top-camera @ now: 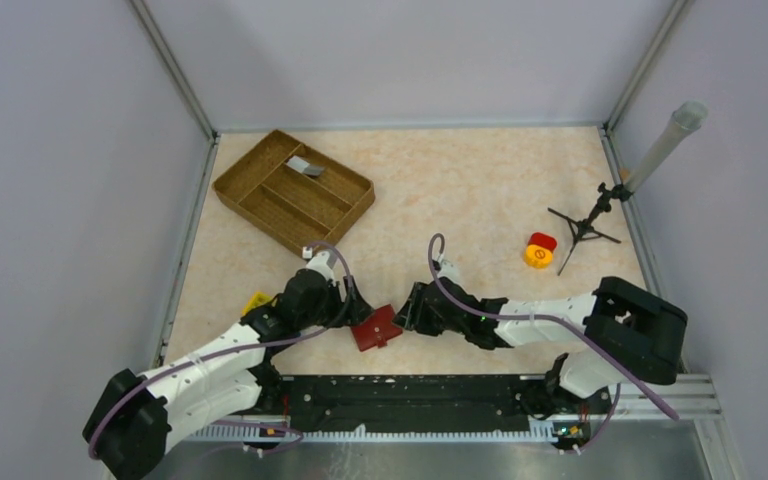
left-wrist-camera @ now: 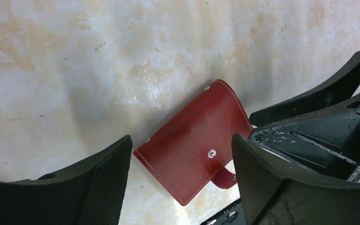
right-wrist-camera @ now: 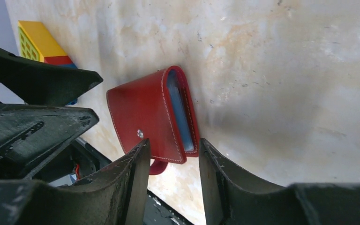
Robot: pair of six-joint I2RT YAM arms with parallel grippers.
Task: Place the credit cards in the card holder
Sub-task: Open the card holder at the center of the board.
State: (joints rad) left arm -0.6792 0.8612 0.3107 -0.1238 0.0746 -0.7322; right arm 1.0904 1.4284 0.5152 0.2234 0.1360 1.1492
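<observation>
Right wrist: card holder (right-wrist-camera: 145, 112), mouth rightward; right tool (right-wrist-camera: 172, 149) astride it, grip unclear; left tool (left-wrist-camera: 182, 140) wide, empty.

Setup's just a beige marbled tabletop (top-camera: 460, 190) boxed in by plain pale grey walls (top-camera: 410, 50) at 9, 12 and 3 o'clock. Aluminium posts (top-camera: 172, 68) in the far corners, ribbed metal rail (top-camera: 700, 395) along 6 o'clock. Soft, even light.
</observation>
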